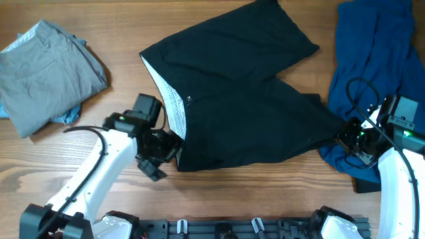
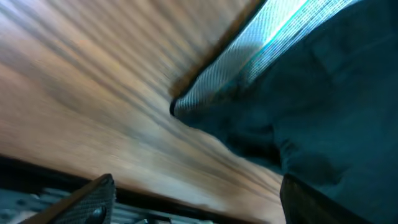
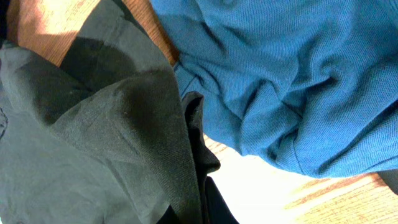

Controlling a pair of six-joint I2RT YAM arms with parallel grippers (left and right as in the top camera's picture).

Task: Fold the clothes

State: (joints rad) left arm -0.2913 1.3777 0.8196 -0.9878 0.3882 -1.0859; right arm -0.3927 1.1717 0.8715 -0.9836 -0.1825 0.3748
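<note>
Black shorts (image 1: 239, 99) lie spread on the wooden table, white-lined waistband toward the left. My left gripper (image 1: 169, 149) is open at the waistband's lower corner. In the left wrist view its fingers (image 2: 199, 186) stand wide apart with the waistband corner (image 2: 205, 99) just ahead and the right finger against the cloth. My right gripper (image 1: 346, 136) is at the tip of the right leg. In the right wrist view the black cloth (image 3: 93, 143) runs down into the jaws (image 3: 199, 214), which look shut on it; the fingers themselves are hidden.
A blue shirt (image 1: 372, 60) lies crumpled at the far right, touching the shorts' leg, and fills the upper right of the right wrist view (image 3: 280, 74). Folded grey clothes (image 1: 46, 70) sit at the far left. The table's front edge runs just below both arms.
</note>
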